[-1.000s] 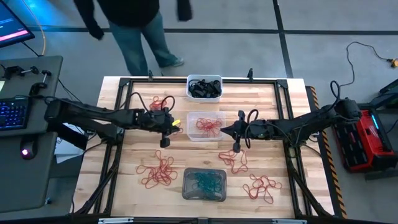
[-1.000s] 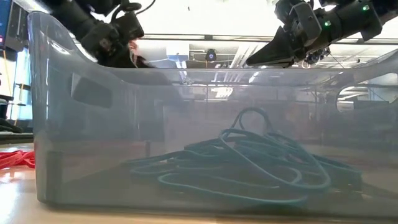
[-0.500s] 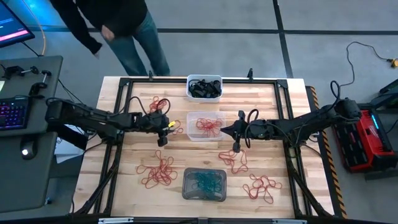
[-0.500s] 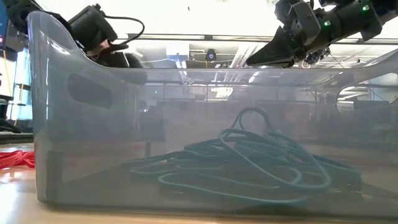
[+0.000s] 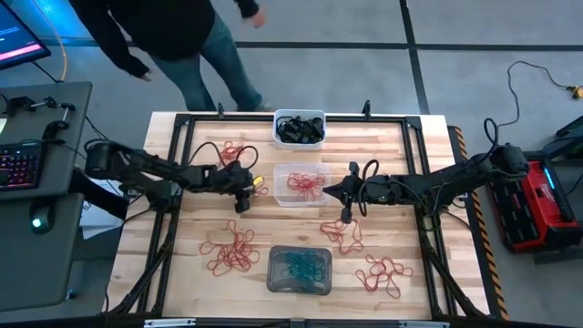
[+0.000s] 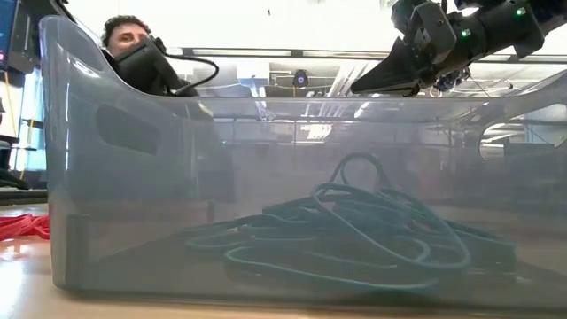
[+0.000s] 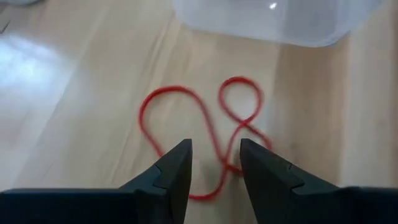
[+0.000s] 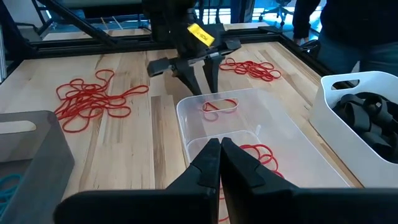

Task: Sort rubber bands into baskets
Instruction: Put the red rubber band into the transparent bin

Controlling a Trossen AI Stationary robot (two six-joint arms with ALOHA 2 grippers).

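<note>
1. My bench point(image 5: 401, 155) is pale wood planking with visible grain, lightly sheened, framed in matt black metal rail.
2. I note the clear basket point(image 5: 301, 185) is glossy transparent plastic, its rim catching highlights in my left wrist view.
3. The grey basket point(image 6: 266, 186) is smooth, cloudy translucent plastic.
4. The white basket point(image 8: 348, 118) is opaque plastic, satin rather than shiny.
5. The red rubber bands point(image 7: 205, 134) look like thin, smooth, matt elastic.
6. The teal rubber bands point(image 6: 354, 226) show a slight gloss.
7. My left hand point(image 7: 214, 171) has matt dark fingers, apparently hard plastic.
</note>
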